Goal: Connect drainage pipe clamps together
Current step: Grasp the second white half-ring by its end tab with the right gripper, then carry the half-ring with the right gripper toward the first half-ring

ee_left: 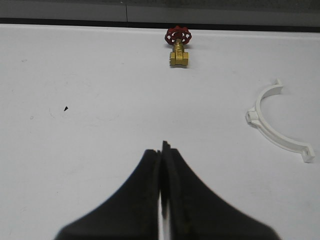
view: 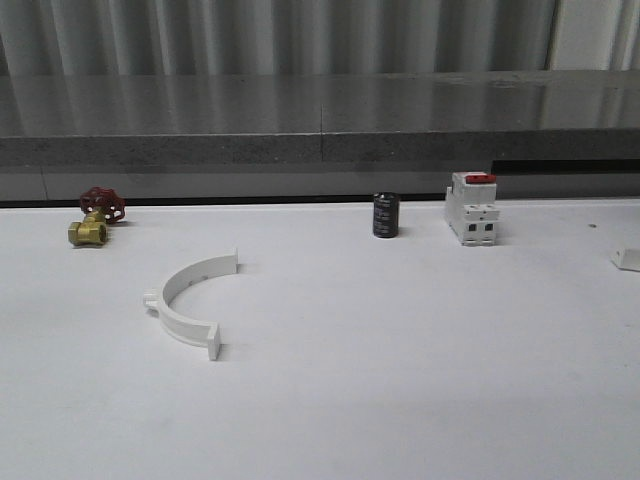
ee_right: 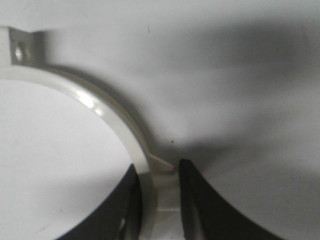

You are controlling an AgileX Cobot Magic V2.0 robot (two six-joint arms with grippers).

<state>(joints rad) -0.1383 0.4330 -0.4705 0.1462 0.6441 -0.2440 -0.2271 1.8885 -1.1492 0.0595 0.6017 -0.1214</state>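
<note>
Two half-rings make up the job. One clamp half (view: 187,301) lies flat on the table (view: 400,380) at left centre of the front view, its open side facing right, with nothing touching it. The other half (ee_right: 112,122) arcs from the upper left to the bottom centre of the right wrist view, held there by the right gripper (ee_right: 159,200). Its jaws are closed most of the way, with the white band pinched between the two dark fingers (ee_right: 200,205) just below a small lug.

In the left wrist view the left gripper (ee_left: 161,200) has its jaws pressed together on nothing; the loose half sits at that frame's right edge and a brass valve (ee_left: 178,47) at top centre.

To do this step well, I judge the held half should be carried over the resting one with its open side turned to face it, so the flat tabs meet squarely. The grip near the lug looks narrow, so the piece may twist; slow moves would help. The left gripper could steady the loose half so it does not slide when the tabs meet.
</note>
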